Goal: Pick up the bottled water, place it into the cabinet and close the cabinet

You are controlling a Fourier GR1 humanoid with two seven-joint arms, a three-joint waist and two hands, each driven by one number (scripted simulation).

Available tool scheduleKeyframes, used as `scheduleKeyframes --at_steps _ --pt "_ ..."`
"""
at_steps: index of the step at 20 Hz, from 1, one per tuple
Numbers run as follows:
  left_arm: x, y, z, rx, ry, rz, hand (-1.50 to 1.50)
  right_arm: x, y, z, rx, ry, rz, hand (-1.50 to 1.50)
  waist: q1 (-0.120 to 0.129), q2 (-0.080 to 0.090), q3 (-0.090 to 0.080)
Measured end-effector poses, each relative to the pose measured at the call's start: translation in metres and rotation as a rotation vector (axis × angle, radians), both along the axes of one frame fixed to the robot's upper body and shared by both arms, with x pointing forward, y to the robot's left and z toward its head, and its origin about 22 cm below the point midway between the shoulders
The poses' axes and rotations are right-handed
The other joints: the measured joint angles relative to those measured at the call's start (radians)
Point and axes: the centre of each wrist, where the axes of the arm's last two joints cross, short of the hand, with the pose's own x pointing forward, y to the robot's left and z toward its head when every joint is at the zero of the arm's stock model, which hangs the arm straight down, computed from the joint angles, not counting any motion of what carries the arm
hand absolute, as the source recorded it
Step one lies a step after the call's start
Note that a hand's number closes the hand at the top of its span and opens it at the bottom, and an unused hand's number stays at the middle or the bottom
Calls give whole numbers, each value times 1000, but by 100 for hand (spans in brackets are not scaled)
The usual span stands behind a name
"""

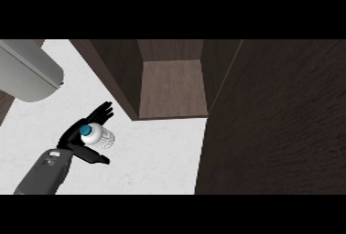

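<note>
Open around the bottled water, fingers and thumb spread, the left hand hovers above the white counter, left of the open cabinet. Judging from here, the bottle could clip the cabinet's dark side wall on the way in, since the shelf opening looks narrow; the door standing at right could also get in the way. Counted left to right: one grey cylinder, one hand, one bottle, one cabinet, one door. No right hand shows.
</note>
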Motion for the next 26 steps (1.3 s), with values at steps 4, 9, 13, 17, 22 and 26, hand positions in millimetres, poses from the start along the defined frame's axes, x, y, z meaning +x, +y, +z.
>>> scheduleKeyframes --at_steps 4,9,13,17,22,26 --pt "-1 -7 -5 -27 -16 -1 150 1 0 -1 -2 -6 1 -150 0 1 0" --pt "5 -23 -6 -57 -3 -53 150 2 -1 2 1 -8 -4 -150 6 -2 1" --pt "10 -33 -1 -7 -99 -119 150 1 0 1 2 -5 3 -150 6 -4 1" --pt "13 -44 1 30 -211 -150 150 1 -1 1 -4 1 -8 -150 11 -5 1" --pt "0 -60 -13 23 -312 66 150 0 -3 -1 -3 13 -21 -150 31 -12 3" --pt "-8 -86 -22 -13 -372 291 150 -1 -3 -3 9 23 -29 -150 42 -17 4"
